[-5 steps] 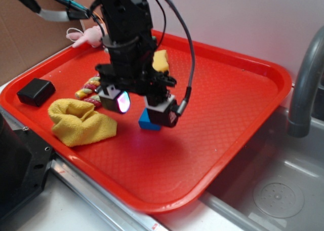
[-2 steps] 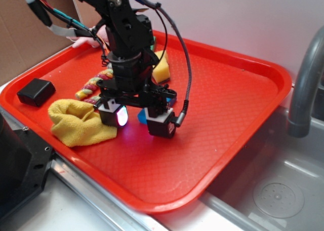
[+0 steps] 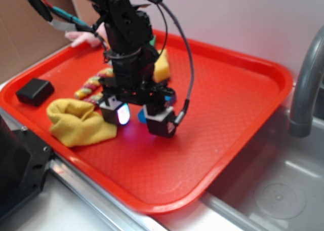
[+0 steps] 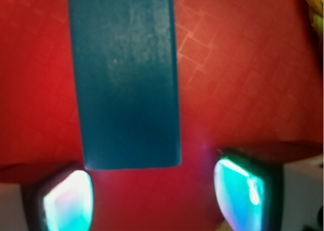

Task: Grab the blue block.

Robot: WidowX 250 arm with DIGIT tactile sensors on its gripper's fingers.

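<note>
Blue block (image 4: 125,79) lies flat on the red tray (image 3: 228,104), its near end just short of the line between your two fingertip pads; the gripper (image 3: 136,118) stands wide apart and empty, touching nothing you can see. From the left: the left pad (image 4: 68,203) glows beside the block's near corner; the right pad (image 4: 238,190) sits well clear of its long side. You should probably push forward so the pads straddle the long faces, centre the block in the gap, then close squarely; the yellow cloth (image 3: 78,122) lies close.
</note>
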